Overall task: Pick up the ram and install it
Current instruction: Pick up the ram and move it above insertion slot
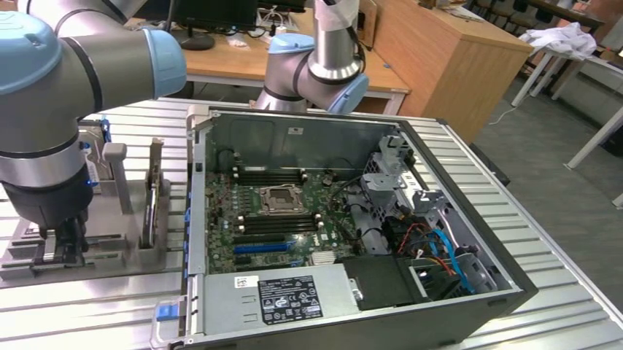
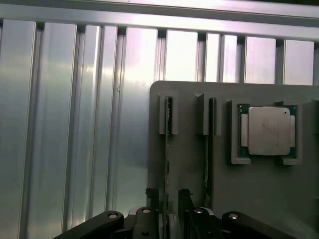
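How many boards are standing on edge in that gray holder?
2. The claw straddles the ram; a second board stands beside it, nearer the processor. Others may be hidden.

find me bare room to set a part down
Free: ribbed table in front of the grey holder; strip past the computer case on the exterior view's right. Crowded: holder, with the open pincer at the ram; inside the case.

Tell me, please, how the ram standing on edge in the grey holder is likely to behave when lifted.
Seen edge-on, the ram is very thin, so probably light and stiff, yet breakable if bent. Standing on its narrow edge in the holder, it may tilt or bind if lifted crookedly.
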`<action>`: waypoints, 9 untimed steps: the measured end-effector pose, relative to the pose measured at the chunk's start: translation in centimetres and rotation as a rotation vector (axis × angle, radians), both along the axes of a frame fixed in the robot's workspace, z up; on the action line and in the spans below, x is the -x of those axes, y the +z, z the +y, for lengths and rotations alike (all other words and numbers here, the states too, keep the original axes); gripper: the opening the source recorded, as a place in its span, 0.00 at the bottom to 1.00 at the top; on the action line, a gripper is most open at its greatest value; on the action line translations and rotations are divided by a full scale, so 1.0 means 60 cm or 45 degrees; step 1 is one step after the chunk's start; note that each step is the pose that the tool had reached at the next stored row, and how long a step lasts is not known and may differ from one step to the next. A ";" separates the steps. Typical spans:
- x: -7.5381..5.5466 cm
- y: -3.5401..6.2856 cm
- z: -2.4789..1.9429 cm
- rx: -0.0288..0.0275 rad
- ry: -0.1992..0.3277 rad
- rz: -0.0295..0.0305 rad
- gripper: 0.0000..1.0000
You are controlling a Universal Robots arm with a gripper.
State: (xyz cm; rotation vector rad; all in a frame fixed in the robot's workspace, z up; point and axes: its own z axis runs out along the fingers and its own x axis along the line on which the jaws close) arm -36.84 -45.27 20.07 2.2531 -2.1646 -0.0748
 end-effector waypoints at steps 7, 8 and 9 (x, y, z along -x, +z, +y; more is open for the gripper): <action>0.000 0.000 -0.0017 -0.0002 0.000 -0.0002 0.30; 0.000 0.000 -0.0018 -0.0003 0.000 -0.0003 0.30; -0.001 0.000 -0.0020 -0.0002 0.000 -0.0003 0.30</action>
